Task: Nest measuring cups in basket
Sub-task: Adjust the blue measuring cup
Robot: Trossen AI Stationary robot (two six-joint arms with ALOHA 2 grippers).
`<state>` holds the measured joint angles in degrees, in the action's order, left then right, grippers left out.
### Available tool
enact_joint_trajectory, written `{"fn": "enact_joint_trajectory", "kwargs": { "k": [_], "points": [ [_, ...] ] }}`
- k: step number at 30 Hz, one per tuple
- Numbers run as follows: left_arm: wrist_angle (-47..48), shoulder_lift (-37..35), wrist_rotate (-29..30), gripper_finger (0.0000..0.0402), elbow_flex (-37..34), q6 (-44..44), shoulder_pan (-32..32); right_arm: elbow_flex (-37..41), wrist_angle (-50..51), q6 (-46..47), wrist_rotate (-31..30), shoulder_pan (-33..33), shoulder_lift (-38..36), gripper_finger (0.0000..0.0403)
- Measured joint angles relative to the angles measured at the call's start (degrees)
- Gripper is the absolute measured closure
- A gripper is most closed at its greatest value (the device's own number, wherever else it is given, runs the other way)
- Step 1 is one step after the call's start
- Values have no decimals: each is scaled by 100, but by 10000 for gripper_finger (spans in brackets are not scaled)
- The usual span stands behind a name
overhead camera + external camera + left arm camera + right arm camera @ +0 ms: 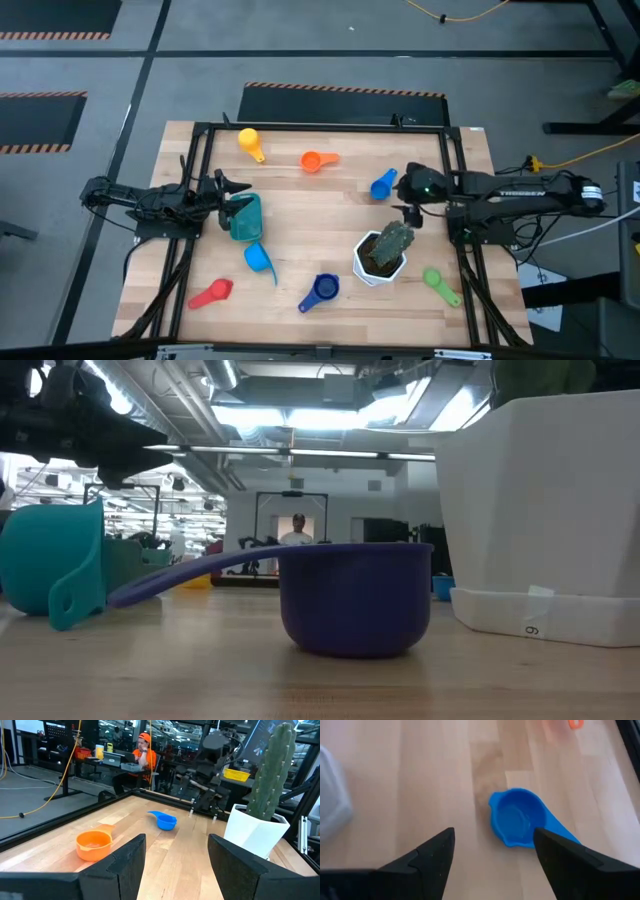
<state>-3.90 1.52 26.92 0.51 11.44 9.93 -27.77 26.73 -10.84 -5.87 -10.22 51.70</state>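
Measuring cups lie scattered on the wooden table: yellow (pixel 250 143), orange (pixel 318 160), blue (pixel 383 184), light blue (pixel 258 258), red (pixel 212 293), dark blue (pixel 320 290) and green (pixel 440 283). The teal basket (pixel 244 217) rests on the table at the left, just near of my left gripper (pixel 238 188). That gripper points level across the table and is open with nothing between its fingers (pixel 175 850). My right gripper (pixel 408 205) slants down just right of the blue cup (pixel 517 822), open, with the cup ahead of its fingertips and apart from them.
A white hexagonal pot (pixel 378 262) holding a cactus stands near the right, between the dark blue and green cups. In the low view it (pixel 540 510) rises behind the dark blue cup (pixel 355 595). A black frame (pixel 200 135) runs around the table's edges. A person sits beyond the table.
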Motion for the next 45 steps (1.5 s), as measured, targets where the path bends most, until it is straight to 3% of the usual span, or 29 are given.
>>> {"fn": "enact_joint_trajectory", "kwargs": {
  "k": [15, 34, 39, 45],
  "points": [
    [-2, 0, 0, 195, 0, 0, 0, 0, -1336, -190, -4, -275, 1153, 128],
    [-2, 0, 0, 195, 0, 0, 0, 0, -1630, -489, 146, -736, 2442, 130],
    [-2, 0, 0, 195, -2, 0, 2, 0, -1649, -489, 149, -824, 2649, 165],
    [-1, 0, 0, 195, 0, 0, 1, -2, -1671, -489, 219, -839, 2765, 240]
  ]
}}
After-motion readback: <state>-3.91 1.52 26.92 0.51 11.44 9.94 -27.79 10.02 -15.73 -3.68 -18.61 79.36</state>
